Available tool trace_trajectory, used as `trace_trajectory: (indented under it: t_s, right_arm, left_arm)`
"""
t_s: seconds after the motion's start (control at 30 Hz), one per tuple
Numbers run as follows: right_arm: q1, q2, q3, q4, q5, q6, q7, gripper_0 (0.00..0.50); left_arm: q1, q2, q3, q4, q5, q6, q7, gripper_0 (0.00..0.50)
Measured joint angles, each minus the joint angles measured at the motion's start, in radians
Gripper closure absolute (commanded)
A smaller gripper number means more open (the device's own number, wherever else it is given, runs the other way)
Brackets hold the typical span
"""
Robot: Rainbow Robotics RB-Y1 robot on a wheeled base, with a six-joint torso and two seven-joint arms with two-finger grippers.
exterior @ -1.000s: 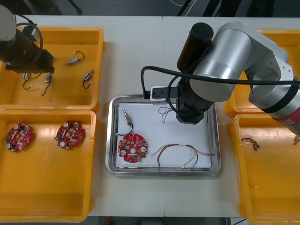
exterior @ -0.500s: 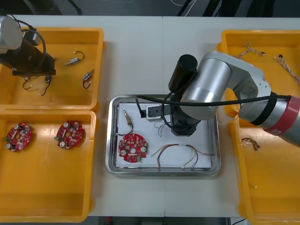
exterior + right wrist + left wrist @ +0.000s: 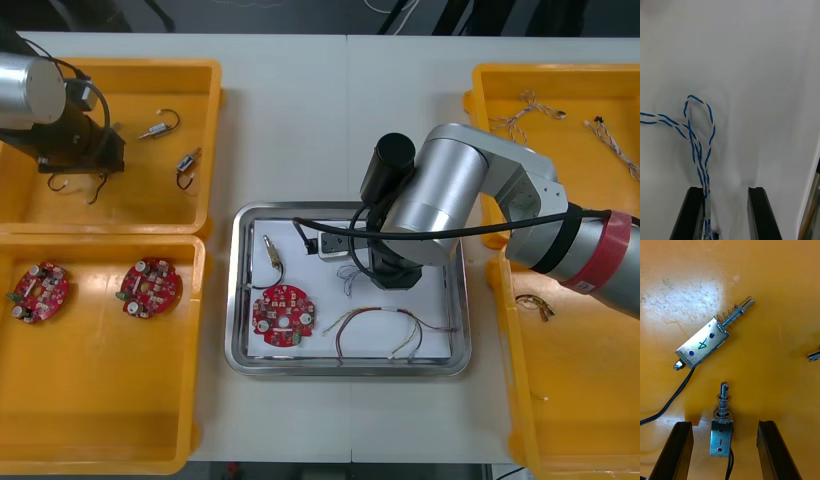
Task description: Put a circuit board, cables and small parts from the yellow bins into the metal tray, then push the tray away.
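Cable (image 3: 696, 150) along one finger of right gripper (image 3: 725, 192), inside tray (image 3: 236, 300), small metal part (image 3: 721, 435) between fingers of left gripper (image 3: 725, 425), second part (image 3: 703, 345) just beyond

The front camera hangs high and looks steeply down on the table (image 3: 290, 120), far enough off to take in the tray (image 3: 236, 300) and all four bins (image 3: 100, 420) at once. The right wrist camera sits just behind the right gripper (image 3: 725, 193) and faces along its fingers at the tray's white floor from very near. It shares with the front view the blue-white cable (image 3: 696, 142) in the tray's far half. The left wrist camera looks past the left gripper (image 3: 725, 425), close down onto the far left bin's floor (image 3: 771, 296) with two small parts (image 3: 703, 345). The front view holds that patch at its upper left.
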Motion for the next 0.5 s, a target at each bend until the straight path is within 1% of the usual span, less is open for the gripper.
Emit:
trace_trajectory:
  t_s: [0.13, 0.43, 0.47, 0.5]
  right_arm:
    - [0.0, 0.0, 0.001, -0.004, 0.021, 0.002, 0.0, 0.0]
    - [-0.002, 0.0, 0.001, -0.044, 0.027, 0.031, -0.002, 0.0]
    - [-0.002, 0.0, 0.0, -0.051, 0.028, 0.041, -0.002, 0.0]
    - [-0.002, 0.0, -0.001, -0.058, 0.028, 0.055, -0.002, 0.0]
  left_arm:
    - [0.0, -0.002, -0.002, 0.003, 0.0, -0.002, 0.0, 0.0]
    - [0.0, -0.012, -0.002, 0.023, 0.0, -0.03, 0.0, 0.0]
    - [0.0, -0.012, -0.002, 0.023, 0.0, -0.032, 0.0, 0.028]
    - [0.0, -0.012, -0.002, 0.023, 0.0, -0.032, 0.0, 0.199]
